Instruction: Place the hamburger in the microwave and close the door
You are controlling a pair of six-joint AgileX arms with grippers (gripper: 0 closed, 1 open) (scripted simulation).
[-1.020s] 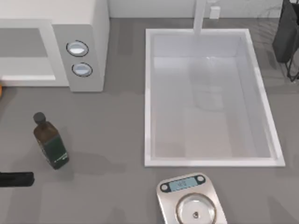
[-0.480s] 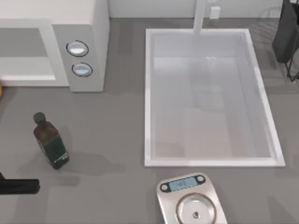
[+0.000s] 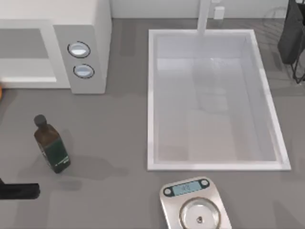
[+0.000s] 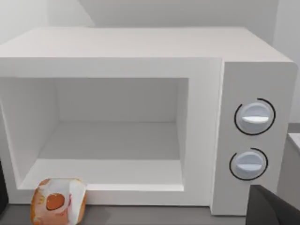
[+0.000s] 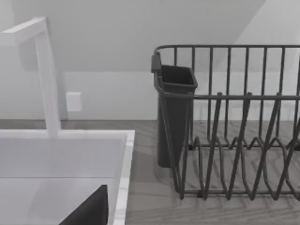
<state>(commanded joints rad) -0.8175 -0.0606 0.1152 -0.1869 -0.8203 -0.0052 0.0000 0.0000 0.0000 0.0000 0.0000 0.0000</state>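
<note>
The white microwave (image 3: pixel 90 28) stands at the table's back left with its cavity open; its two round dials (image 4: pixel 254 117) sit on the pale panel. The door is out of view. The hamburger (image 4: pixel 58 202), in an orange and white wrapper, lies on the table just in front of the cavity's lower left corner; a sliver of it shows at the table's left edge (image 3: pixel 1 91). My left gripper (image 3: pixel 33 191) is near the front left, well short of the hamburger, open and holding nothing. A dark part of my right gripper (image 5: pixel 89 211) shows only in the right wrist view.
A dark green bottle (image 3: pixel 51 144) stands upright between my left gripper and the microwave. The white sink (image 3: pixel 151 95) with its faucet (image 5: pixel 47 75) fills the middle. A silver scale (image 3: pixel 194 206) sits at the front. A black dish rack (image 5: pixel 234 126) stands at the back right.
My left arm's dark tip has shifted slightly toward the table's front edge and a little to the right. Everything else is still.
</note>
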